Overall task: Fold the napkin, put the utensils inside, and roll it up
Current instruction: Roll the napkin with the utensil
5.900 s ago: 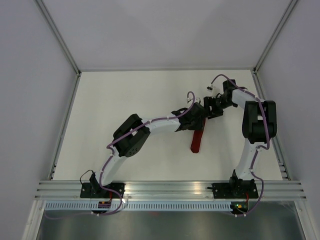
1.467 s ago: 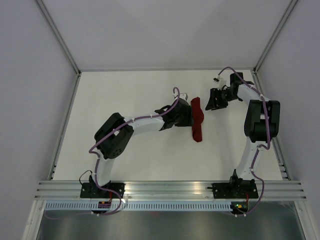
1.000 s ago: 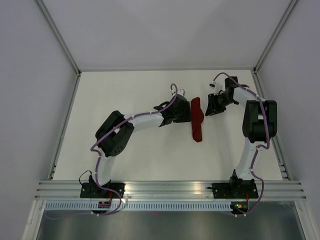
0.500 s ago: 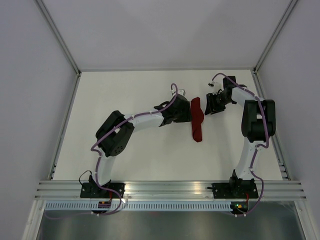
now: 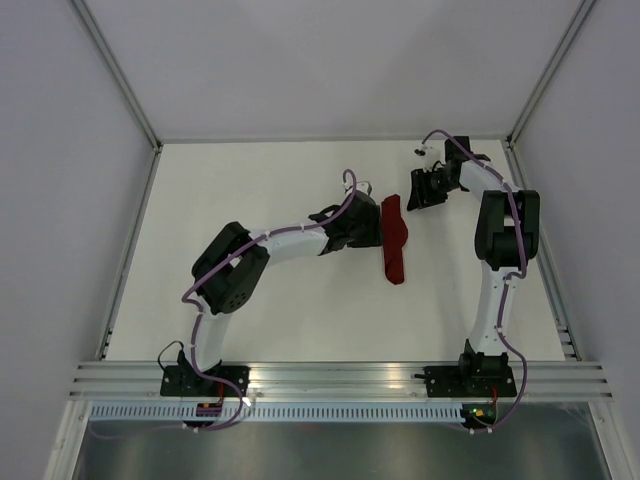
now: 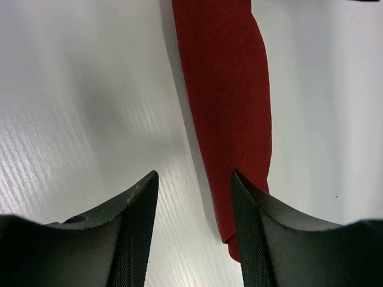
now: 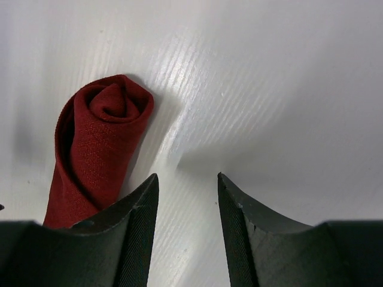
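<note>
Now right hand [image 5: 416, 192] has backed off napkin [image 5: 394, 240].

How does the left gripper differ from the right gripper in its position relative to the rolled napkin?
The left gripper sits close beside the napkin, along its long side; the right gripper stands apart, off its far end. The left wrist camera sees the roll lengthwise; the right wrist camera faces its spiral end. Both are open and hold nothing.
</note>
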`<move>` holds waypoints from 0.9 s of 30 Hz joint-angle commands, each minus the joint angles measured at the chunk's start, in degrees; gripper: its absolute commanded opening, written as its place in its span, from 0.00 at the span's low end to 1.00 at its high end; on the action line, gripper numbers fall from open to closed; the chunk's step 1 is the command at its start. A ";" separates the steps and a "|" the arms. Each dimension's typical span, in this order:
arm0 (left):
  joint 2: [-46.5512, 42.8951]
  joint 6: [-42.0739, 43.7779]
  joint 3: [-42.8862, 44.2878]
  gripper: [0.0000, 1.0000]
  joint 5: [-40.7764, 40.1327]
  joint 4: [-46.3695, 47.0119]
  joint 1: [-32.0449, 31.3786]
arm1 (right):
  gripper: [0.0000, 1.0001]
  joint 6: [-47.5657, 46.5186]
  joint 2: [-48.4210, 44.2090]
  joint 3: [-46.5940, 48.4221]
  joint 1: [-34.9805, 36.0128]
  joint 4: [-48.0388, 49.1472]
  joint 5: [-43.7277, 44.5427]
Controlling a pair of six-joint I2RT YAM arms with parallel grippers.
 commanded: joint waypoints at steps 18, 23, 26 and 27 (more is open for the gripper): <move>-2.84 7.45 0.09 0.56 -8.88 -3.99 -11.31 | 0.48 -2.37 -6.18 -14.40 4.75 -1.18 -2.93; -0.37 8.69 3.35 0.56 -11.87 -7.86 -12.37 | 0.47 -2.63 -7.15 -17.04 4.75 -1.09 -2.41; -0.20 9.66 4.14 0.57 -12.75 -8.48 -12.81 | 0.46 -2.98 -7.33 -17.48 4.75 -1.35 -2.32; 0.07 10.18 5.01 0.57 -12.76 -8.83 -12.90 | 0.46 -2.90 -7.50 -17.57 4.75 -1.53 -2.40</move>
